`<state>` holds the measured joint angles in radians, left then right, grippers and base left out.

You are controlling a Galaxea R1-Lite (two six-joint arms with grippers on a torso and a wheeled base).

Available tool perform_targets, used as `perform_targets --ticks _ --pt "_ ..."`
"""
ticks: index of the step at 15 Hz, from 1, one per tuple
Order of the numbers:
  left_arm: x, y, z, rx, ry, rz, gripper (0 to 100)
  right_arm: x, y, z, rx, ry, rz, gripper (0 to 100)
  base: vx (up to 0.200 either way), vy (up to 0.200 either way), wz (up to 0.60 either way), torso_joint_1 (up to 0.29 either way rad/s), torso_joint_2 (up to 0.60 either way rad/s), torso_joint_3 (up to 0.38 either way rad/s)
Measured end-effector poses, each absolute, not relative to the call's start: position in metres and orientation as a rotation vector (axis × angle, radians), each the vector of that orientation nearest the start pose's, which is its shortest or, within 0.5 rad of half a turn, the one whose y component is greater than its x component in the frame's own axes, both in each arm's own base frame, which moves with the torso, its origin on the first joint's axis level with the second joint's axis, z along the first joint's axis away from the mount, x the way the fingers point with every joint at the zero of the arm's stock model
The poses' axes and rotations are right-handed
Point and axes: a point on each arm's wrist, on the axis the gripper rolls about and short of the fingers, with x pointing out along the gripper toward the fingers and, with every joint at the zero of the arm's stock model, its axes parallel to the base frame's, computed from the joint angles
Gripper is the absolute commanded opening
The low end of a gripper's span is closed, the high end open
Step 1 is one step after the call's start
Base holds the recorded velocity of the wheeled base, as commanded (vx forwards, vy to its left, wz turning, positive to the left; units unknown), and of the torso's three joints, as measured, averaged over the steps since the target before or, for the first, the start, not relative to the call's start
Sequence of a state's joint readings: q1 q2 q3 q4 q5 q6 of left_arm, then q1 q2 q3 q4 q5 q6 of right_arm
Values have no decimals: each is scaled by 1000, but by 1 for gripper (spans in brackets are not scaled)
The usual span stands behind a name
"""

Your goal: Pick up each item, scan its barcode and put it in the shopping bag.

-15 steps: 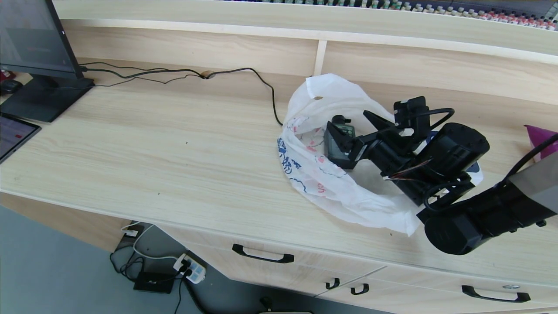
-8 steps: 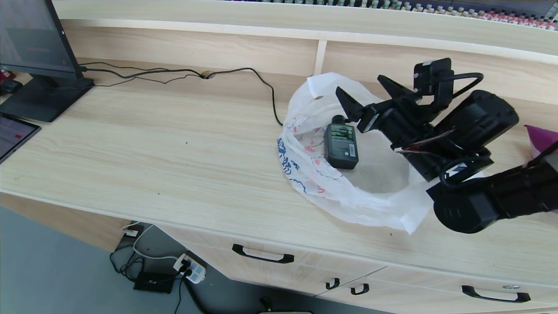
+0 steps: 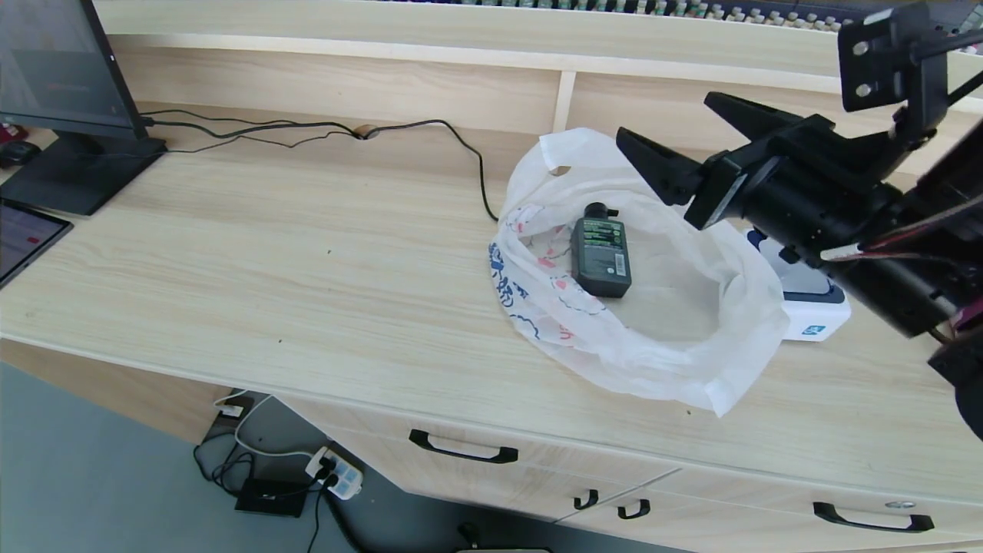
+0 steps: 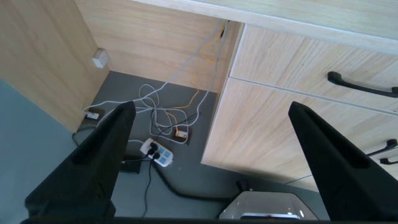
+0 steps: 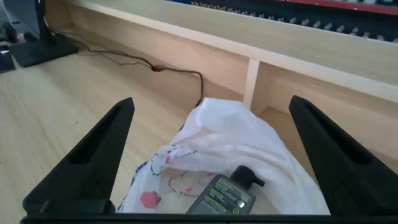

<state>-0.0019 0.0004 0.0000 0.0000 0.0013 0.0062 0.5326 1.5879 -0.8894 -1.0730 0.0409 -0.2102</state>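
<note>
A pale wooden counter is seen from above, spread across most of the head view. A raised wooden ledge runs along the top of the frame, and a row of small bottles is lined up on the shelf behind it. At the upper left a dark monitor stands on its base, and a tablet lies at the left edge below it. A black cable is trailed from the monitor across the counter toward the centre.

Right of centre a white shopping bag lies crumpled and open on the counter. A dark bottle is laid flat inside the bag, its cap toward the top of the frame. A white scanner is set just beside the bag, on its right.

The right gripper is held in the upper right, its tips overlapping the bag's upper edge in the frame. Its jaws are spread wide and nothing is gripped.

The left gripper is seen in its wrist view, jaws likewise spread wide with nothing between them, before the drawer fronts and grey floor. At the lower left of the head view a power strip lies among loose leads on the floor.
</note>
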Motion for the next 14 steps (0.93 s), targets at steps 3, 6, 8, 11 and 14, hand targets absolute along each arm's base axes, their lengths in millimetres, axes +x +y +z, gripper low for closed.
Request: perform_targets --ticks 3,6,8,11,14 --pt "-23 0 75 6 0 0 100 205 134 247 -131 -312 523 100 0 0 0 0 0 0" --pt "-23 0 75 7 0 0 100 185 122 238 -119 -289 517 100 0 0 0 0 0 0" --pt "-23 0 75 7 0 -1 100 181 116 236 -100 -279 506 100 0 0 -600 0 -2 9" --pt "-23 0 75 6 0 -1 100 177 111 234 -78 -279 500 100 0 0 -600 1 5 5" --pt "-23 0 75 6 0 -1 100 174 109 235 -37 -293 501 100 0 0 -600 4 -1 2"
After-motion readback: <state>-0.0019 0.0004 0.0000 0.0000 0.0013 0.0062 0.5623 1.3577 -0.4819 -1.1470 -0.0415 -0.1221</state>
